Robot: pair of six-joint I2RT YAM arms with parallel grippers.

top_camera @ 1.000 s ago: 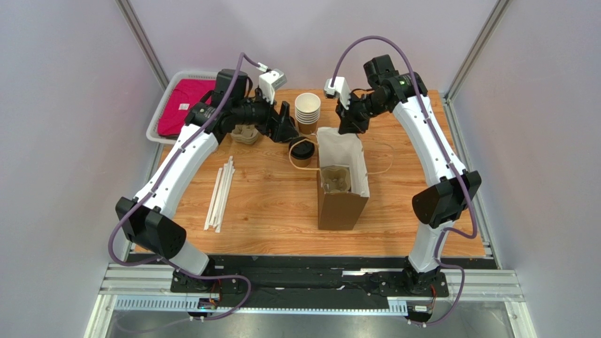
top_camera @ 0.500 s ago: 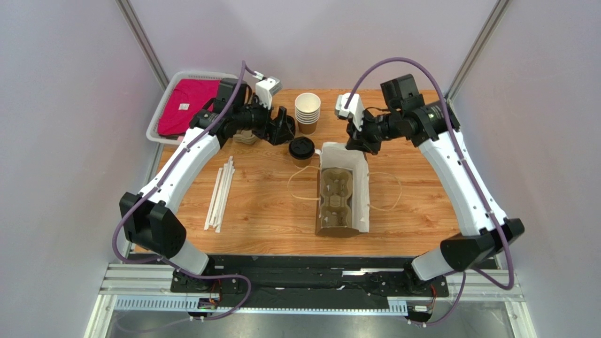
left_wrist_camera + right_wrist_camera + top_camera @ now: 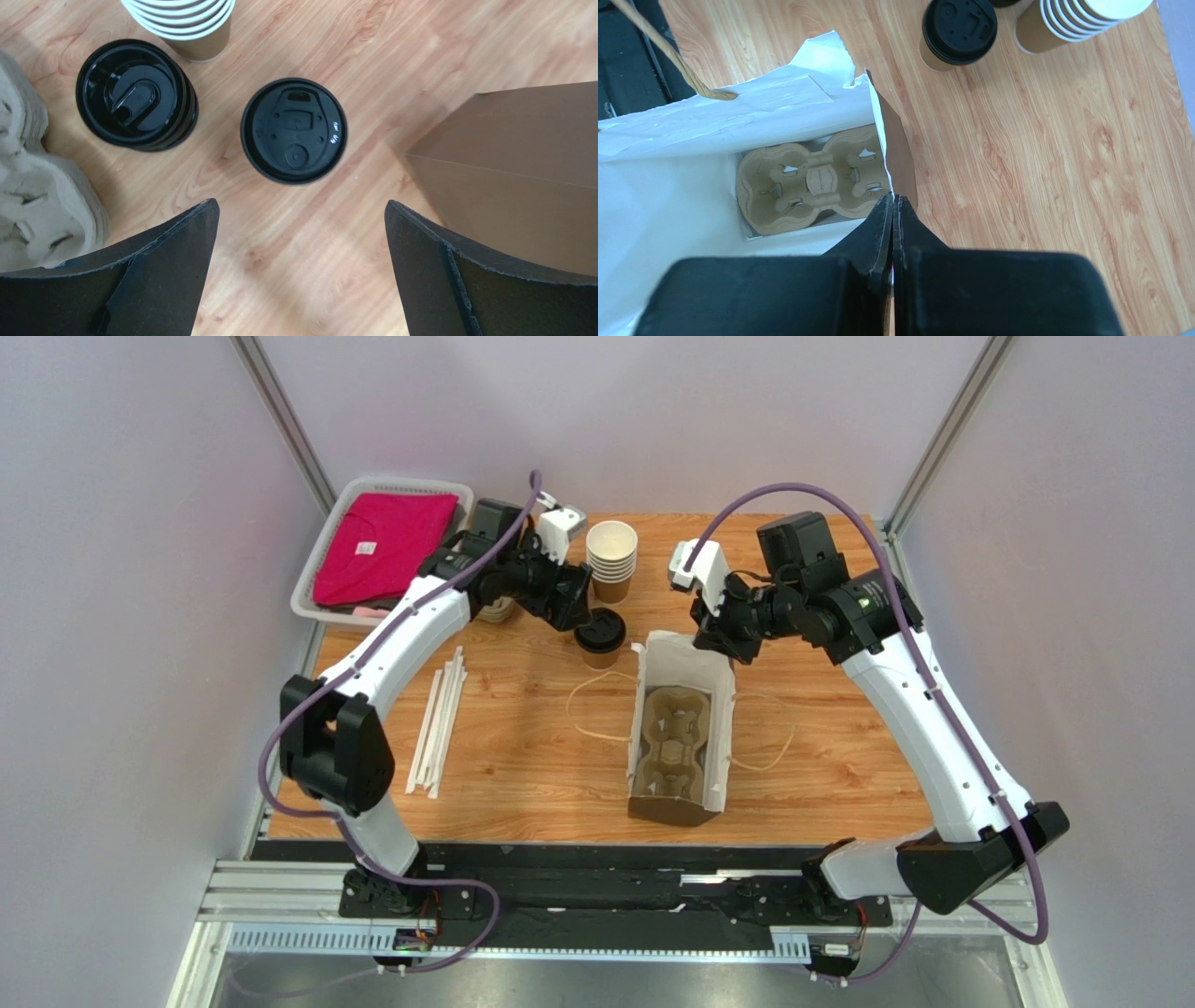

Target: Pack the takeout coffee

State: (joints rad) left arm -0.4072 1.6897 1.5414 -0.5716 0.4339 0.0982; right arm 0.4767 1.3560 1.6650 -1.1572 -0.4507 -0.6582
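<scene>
The takeout coffee [image 3: 601, 633], a brown kraft cup with a black lid, stands on the wood table; it also shows in the left wrist view [image 3: 293, 130] and the right wrist view [image 3: 958, 26]. My left gripper [image 3: 300, 217] is open and empty, hovering just above and beside the cup. A brown paper bag [image 3: 679, 735] with white lining stands open, with a pulp cup carrier [image 3: 812, 178] at its bottom. My right gripper [image 3: 893, 199] is shut on the bag's far rim [image 3: 697, 644], holding it open.
A stack of white-rimmed lidless cups [image 3: 612, 556] and a pile of black lids [image 3: 137, 94] stand behind the coffee. Pulp carriers [image 3: 42, 189] lie to the left. White straws [image 3: 438, 717] lie front left. A white basket with red cloth [image 3: 382, 543] is at the back left corner.
The bag has tipped from upright so its mouth opens toward the camera. My right gripper moved down-right, holding its rim. My left gripper moved down toward the coffee.
</scene>
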